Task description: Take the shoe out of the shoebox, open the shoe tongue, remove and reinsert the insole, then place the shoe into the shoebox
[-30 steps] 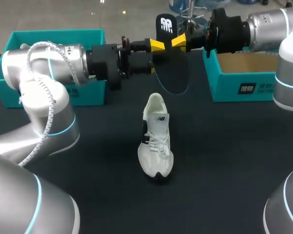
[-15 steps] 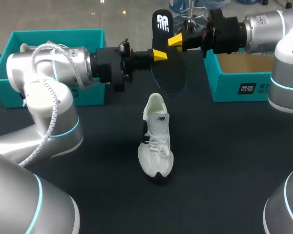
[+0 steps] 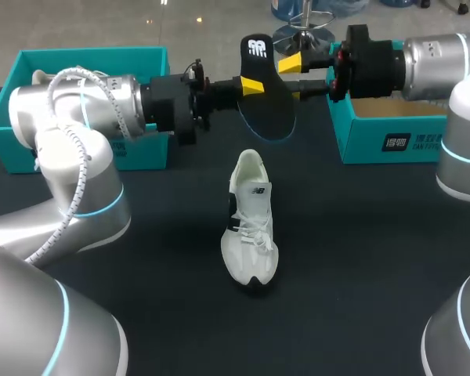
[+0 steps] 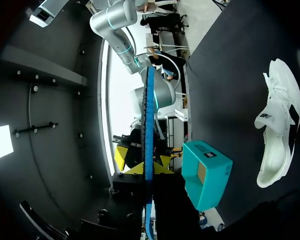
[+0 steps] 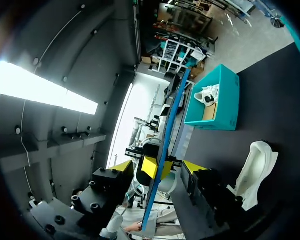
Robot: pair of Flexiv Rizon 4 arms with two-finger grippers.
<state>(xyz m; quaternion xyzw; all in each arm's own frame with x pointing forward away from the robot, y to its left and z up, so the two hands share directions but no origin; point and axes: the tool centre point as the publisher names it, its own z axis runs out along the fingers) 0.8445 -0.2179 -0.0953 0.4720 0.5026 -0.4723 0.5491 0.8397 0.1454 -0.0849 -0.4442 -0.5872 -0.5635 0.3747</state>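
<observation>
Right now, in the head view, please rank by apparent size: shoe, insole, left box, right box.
1. left box
2. right box
3. shoe and insole look alike; the insole is held up, nearer the camera, so unranked.

The head camera looks down from behind the robot, while the wrist cameras face each other from left and right, close on the insole [image 3: 270, 110], all catching the shoe [image 3: 249, 227].

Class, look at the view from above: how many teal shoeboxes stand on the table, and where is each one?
2. The left shoebox stands at the back left of the table. The right shoebox stands at the back right. No other shows, and none seems hidden.
</observation>
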